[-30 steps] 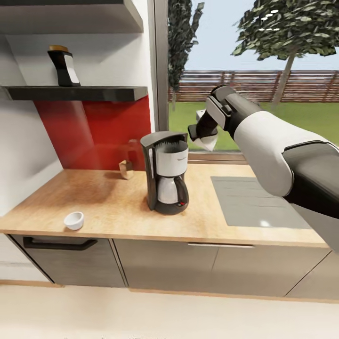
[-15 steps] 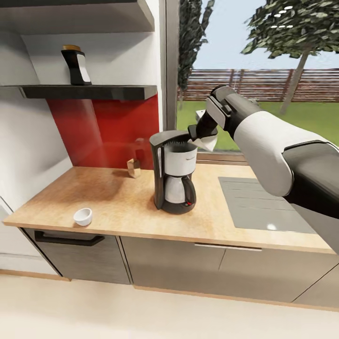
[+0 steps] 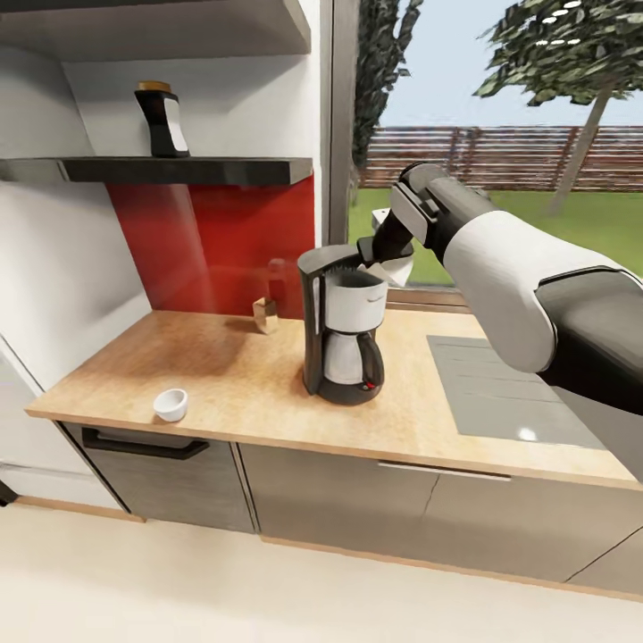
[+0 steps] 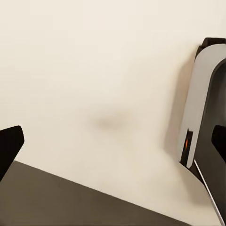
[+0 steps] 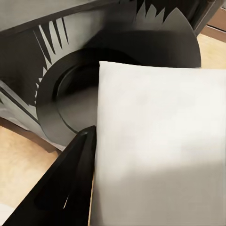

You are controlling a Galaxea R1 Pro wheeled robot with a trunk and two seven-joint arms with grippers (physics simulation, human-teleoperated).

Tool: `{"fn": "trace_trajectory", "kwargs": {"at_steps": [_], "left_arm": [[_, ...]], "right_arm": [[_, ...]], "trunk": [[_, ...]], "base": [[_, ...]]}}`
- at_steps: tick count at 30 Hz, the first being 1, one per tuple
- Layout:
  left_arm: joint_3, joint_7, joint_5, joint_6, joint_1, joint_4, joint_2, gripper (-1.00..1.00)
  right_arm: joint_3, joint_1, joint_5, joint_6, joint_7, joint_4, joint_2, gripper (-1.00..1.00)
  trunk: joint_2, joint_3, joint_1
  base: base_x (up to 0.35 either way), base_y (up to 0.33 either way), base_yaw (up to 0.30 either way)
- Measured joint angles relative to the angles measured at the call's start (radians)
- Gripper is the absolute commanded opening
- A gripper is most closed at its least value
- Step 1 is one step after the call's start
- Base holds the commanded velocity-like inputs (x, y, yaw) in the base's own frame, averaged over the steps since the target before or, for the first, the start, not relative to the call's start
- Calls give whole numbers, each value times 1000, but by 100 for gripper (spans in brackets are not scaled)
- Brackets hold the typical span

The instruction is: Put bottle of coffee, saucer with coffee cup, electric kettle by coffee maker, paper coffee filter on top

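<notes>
- So far, only the first item looks settled: the black and silver drip coffee maker with a metal carafe (image 3: 344, 326) stands on the light wooden countertop (image 3: 223, 375).
- The right gripper (image 3: 378, 254) is clamped on the flat white paper coffee filter (image 5: 160, 146), held just above the maker's open top; in my judgement this step is close to done but not finished.
- The dark coffee bottle with a white label and tan lid (image 3: 163, 120) sits on the dark wall shelf (image 3: 179, 170), not yet moved.
- A small white cup (image 3: 171, 404) rests near the counter's front edge; I can't make out a saucer or kettle.
- The left gripper (image 4: 113, 141) hangs with fingers apart over pale floor.
- Red backsplash (image 3: 223, 241), grey hob (image 3: 509, 393), window onto a lawn (image 3: 500, 210).
</notes>
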Motion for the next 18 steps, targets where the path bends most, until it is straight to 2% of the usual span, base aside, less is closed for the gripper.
{"fn": "trace_trajectory", "kwargs": {"at_steps": [18], "left_arm": [[-1, -1, 0, 0, 0, 0, 1, 100]], "right_arm": [[5, 0, 4, 0, 0, -1, 0, -100]], "trunk": [[0, -1, 0]], "base": [[0, 0, 6]]}}
